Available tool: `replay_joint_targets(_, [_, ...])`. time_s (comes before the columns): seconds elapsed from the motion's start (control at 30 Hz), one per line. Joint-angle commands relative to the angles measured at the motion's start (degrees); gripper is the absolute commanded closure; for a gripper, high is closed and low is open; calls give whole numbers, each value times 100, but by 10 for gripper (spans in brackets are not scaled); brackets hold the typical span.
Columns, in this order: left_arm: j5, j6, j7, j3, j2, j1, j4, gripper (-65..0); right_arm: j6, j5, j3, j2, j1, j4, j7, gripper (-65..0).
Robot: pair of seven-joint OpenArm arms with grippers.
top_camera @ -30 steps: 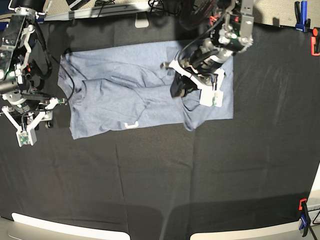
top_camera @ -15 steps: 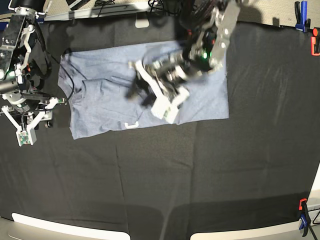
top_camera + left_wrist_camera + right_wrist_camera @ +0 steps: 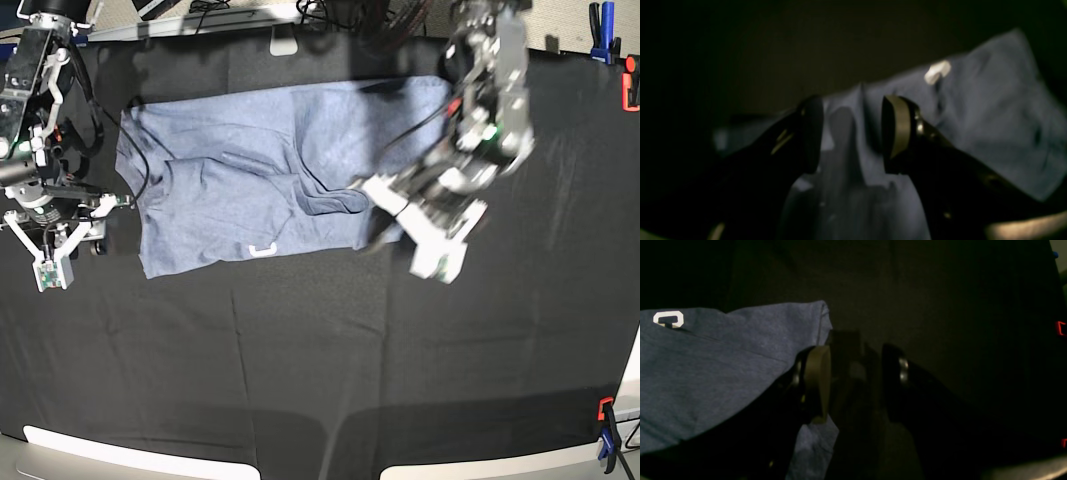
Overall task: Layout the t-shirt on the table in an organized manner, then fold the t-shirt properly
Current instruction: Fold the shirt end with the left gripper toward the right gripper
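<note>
Across the table (image 3: pixel 300 340), a wrinkled black cloth with an orange and blue clamp (image 3: pixel 606 435) at its near corner, the t-shirt (image 3: pixel 230 190) lies spread toward the far edge, soft heathered blue-grey with a ridge of folds. At the shirt's right end the left gripper (image 3: pixel 410 235) hovers, blurred. From the left wrist, its fingers (image 3: pixel 897 130) stand apart over rumpled fabric, holding nothing. From the right wrist, the right gripper (image 3: pixel 855 383) gapes empty beside the shirt's hem.

Matt heathered blue-grey cotton t-shirt (image 3: pixel 230 190) with flat white print, wrinkled matt black cloth table (image 3: pixel 300 370), white plastic left gripper (image 3: pixel 415 225) frame, dull olive rubbery pads (image 3: pixel 898 126)
</note>
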Motion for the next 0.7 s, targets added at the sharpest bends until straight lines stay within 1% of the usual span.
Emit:
replay_joint_targets(0.0, [-160,-105,-146,-52,-17,-9,87,-263,-9,44,37,94,66,103,120,-250])
replay_joint_targets(0.07, [-179,-105,-184,-120,-155,186,87,-263,-9,44,37,96,66,103,120,-250])
replay_joint_targets(0.13, [-179,-103,-365,-107,-304,372,85,-262,-9,50,37,94,66,103,122,-250])
replay_joint_targets(0.27, [-175,-105,-730,-87,-332,579,-74,-262,-7,190,37,92,66,103,105,-250])
replay_joint_targets(0.47, [-175,-103,-951,315,-332,435,-944,-262,-7,170,37,94,63,103,31,-250])
replay_joint_targets(0.6, [-168,-101,-944,667,-332,175,-1010,-262,-4,170,37,94,66,103,31,-250])
replay_joint_targets(0.67, [-15,-76,-946,791,-330,22,-1010,-262,-4,170,37,94,63,103,31,-250])
